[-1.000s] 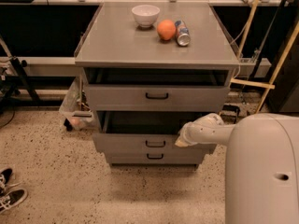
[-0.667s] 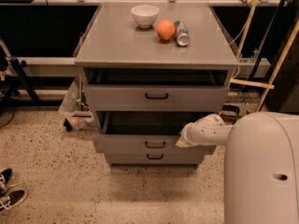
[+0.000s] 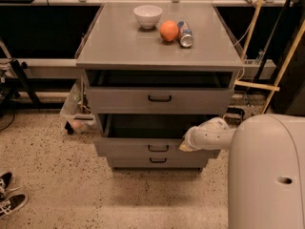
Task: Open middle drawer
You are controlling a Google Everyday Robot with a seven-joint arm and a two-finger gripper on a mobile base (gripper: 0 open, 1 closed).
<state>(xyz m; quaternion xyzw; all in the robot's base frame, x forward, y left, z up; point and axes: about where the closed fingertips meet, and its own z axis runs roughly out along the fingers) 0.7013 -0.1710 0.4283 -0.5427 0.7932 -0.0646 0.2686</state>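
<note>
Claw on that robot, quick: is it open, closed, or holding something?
Claw: at the right end of the middle drawer; closed; whether holding anything cannot be told.

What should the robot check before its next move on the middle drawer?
1. Middle drawer pulled out: ok, a dark gap shows above its front.
2. Gripper at the drawer: ok, it sits by the right end of the front.
3. Gripper on the black handle: not ok, the handle is bare, to the gripper's left.
4. Gripper touching the front: cannot tell.
5. White bowl, orange and can back from the cabinet top's front edge: ok.
6. Shoes out of the drawer's way: ok, they lie far left on the floor.
</note>
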